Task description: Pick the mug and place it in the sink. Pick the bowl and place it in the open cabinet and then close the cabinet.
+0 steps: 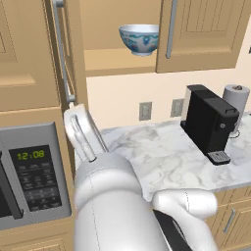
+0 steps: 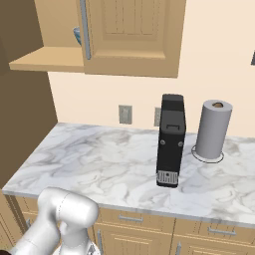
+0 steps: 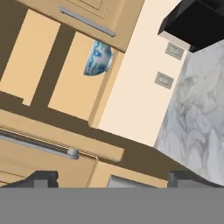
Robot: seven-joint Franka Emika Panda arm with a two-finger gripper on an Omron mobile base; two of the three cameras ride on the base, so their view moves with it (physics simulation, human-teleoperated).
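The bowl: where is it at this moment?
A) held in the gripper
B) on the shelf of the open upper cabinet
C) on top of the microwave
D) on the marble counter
B: the bowl stands on the shelf of the open cabinet, apart from the open gripper.

Arm [image 1: 117, 206]: glossy white shell, rounded bulbous segments with soft grey shading. Upper link is a fat cylinder capped by a smooth dome. A flatter white hand section [image 1: 81, 130] rises from it, edged with pale grey metallic rails and a short tube. Dark charcoal band marks a joint [image 1: 169, 230] low in the left base view. From the right base view, elbow housing [image 2: 67, 214] is a rounded white cylinder. Fingertips [image 3: 41, 178] are small, dark grey, blocky.
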